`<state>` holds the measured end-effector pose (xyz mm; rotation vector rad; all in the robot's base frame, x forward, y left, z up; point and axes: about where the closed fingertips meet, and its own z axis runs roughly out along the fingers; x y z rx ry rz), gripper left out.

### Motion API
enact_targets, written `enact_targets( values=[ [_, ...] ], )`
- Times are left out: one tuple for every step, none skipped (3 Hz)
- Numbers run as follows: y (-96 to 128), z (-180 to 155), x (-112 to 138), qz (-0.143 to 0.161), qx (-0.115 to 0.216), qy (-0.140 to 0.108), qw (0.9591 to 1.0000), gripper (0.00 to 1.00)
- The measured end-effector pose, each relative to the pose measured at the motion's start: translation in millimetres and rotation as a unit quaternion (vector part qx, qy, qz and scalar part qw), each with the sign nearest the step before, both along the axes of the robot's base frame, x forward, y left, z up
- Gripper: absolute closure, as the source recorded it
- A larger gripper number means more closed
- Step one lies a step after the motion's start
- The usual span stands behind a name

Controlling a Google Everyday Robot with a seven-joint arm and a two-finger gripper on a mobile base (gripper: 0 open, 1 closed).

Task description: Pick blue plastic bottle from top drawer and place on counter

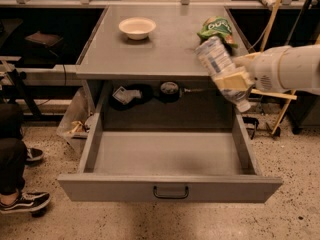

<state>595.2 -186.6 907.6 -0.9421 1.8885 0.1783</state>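
Though its label seems illegible, pincer [231,82] grips blue plastic bottle [214,57] beside counter [165,51].

Hand [234,82] with bottle [215,59] at counter's [165,49] front-right corner

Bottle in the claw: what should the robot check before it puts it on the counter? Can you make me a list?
1. Claw shut around the blue plastic bottle: ok.
2. Bottle is out of the top drawer: ok.
3. Room on the counter between the bowl and the green snack bag: ok.
4. Bottle upright for setting down: not ok, it is tilted with the cap end lower.
5. Gap between bottle and snack bag: cannot tell, they overlap in the camera view.
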Motion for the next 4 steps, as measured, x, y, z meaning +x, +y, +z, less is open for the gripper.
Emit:
enact_targets(
  values=[
    [-6.4, 9.1, 13.4, -0.014, -0.019, -0.014, 0.9996, 1.00],
    [-27.4, 50.5, 42.0, -0.043, -0.056, -0.028, 0.9971, 1.00],
    [-55.4, 69.9, 88.9, -0.087, -0.101, 0.003, 0.9911, 1.00],
    [-74.4, 44.1, 144.5, -0.102, -0.202, 0.050, 0.9727, 1.00]
  ],
)
